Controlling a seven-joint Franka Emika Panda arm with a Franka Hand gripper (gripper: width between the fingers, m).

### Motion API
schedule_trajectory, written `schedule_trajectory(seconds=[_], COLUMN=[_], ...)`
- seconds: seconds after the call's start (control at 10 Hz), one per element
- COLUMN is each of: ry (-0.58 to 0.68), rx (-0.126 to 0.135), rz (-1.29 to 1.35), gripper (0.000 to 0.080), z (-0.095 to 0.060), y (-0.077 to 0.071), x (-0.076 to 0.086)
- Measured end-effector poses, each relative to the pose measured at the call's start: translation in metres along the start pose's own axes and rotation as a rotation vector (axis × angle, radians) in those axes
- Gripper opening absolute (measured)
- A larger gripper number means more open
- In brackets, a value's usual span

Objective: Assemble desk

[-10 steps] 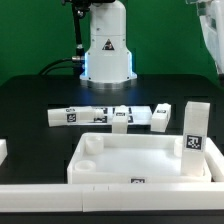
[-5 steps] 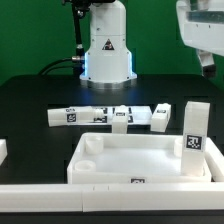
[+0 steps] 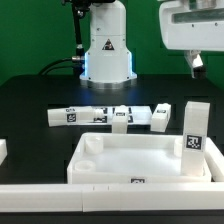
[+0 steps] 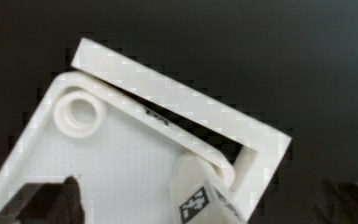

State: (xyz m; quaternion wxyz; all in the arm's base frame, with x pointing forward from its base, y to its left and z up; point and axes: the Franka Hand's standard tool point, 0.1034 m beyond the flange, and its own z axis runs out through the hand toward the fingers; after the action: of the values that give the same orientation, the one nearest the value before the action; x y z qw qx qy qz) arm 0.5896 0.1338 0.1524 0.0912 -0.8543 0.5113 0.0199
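Note:
The desk top (image 3: 150, 152) is a white rimmed tray lying flat on the black table, with a round socket (image 3: 88, 146) in its corner. Three legs (image 3: 68, 116) (image 3: 120, 117) (image 3: 160, 115) lie in a row behind it. A fourth leg (image 3: 196, 128) stands upright at the exterior view's right. My gripper (image 3: 197, 64) hangs high above the desk top's right corner, touching nothing. In the wrist view my gripper (image 4: 194, 205) is open and empty, with dark fingertips (image 4: 43, 200) far apart above the desk top (image 4: 69, 160) and its socket (image 4: 82, 110).
A long white bar (image 3: 100, 190) runs along the table's front edge and shows in the wrist view (image 4: 194, 95). A small white block (image 3: 3, 150) sits at the exterior view's left edge. The robot base (image 3: 107, 45) stands at the back centre.
My gripper has moved from the exterior view's right edge toward the left, coming further into view. The desk parts have not moved.

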Motion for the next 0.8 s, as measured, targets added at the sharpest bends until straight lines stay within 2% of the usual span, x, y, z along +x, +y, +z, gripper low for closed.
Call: schedule_trajectory(seconds=[0.1, 0.2, 0.3, 0.4, 0.8], ry=[-0.003, -0.018, -0.025, -0.021, 0.006], rx=[-0.01, -0.027, -0.044, -0.063, -0.063], rz=[-0.052, -0.184, -0.221, -0.244, -0.532], gripper=[0.0649, 0.0649, 0.0649, 0.0649, 0.0649], z=[0.003, 0.003, 0.006, 0.012, 0.014], y=[0.006, 0.018, 0.038, 0.05, 0.049], x=[0.001, 0.004, 0.005, -0.002, 0.0])
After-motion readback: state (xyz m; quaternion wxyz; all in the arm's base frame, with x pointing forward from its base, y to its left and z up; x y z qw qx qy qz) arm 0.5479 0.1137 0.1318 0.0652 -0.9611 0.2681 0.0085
